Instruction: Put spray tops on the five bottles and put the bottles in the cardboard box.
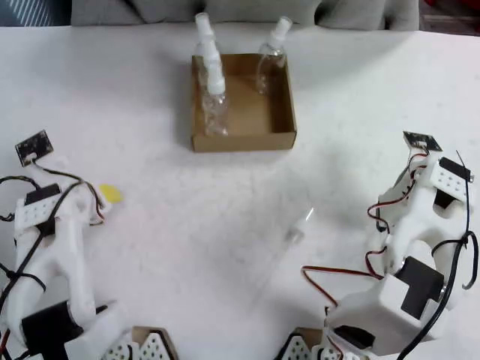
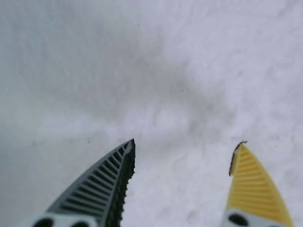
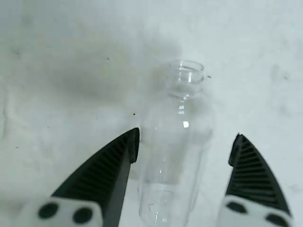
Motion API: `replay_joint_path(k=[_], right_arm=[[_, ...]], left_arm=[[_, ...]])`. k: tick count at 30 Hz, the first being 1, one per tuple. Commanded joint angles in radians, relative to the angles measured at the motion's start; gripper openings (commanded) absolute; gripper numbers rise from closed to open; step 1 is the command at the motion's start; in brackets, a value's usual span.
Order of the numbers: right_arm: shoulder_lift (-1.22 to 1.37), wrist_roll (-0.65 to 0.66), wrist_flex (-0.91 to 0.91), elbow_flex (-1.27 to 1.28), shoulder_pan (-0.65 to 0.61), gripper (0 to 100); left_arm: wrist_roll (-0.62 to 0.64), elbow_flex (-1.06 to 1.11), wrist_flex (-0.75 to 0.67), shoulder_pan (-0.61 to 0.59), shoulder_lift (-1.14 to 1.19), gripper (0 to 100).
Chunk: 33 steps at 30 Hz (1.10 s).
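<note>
Where the cardboard box (image 1: 244, 139) is set: at the far middle of the white table (image 1: 150, 247), well apart from both arms.
Capped bottles (image 1: 215, 112): they are stood upright inside the box, with spray tops (image 1: 281, 28) fitted. A group is seen along one side wall and a single bottle in the opposite far corner. The exact number in the group cannot be told.
Uncapped bottle (image 3: 175, 165): it is clear, its neck is open, and it is laid on the table near the right arm, well apart from the box.
Right gripper (image 3: 185, 134): the two black fingers are held wide apart. The uncapped bottle is seen between them, but whether it is touched cannot be told.
Left gripper (image 2: 186, 143): the fingers, one grey and one yellow, are held apart over bare table, and nothing is gripped.
</note>
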Motion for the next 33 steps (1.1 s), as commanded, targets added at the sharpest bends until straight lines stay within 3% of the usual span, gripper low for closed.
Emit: replay_joint_path(k=[1,10,23,28,33], right_arm=[[-0.002,-0.012,-0.005,-0.035,-0.016,26.8],[0.048,-0.008,-0.036,-0.041,-0.028,19.8],[0.07,0.066,-0.042,-0.041,-0.025,20.7],[0.07,0.1,-0.022,-0.041,-0.025,29.6],[0.07,0.147,0.002,-0.041,-0.024,25.4]], left_arm=[[-0.011,-0.009,-0.023,0.013,-0.047,32],[-0.011,-0.009,-0.023,0.013,-0.047,32],[-0.011,-0.009,-0.023,0.013,-0.047,32],[-0.011,-0.009,-0.023,0.013,-0.047,32],[-0.011,-0.009,-0.023,0.013,-0.047,32]])
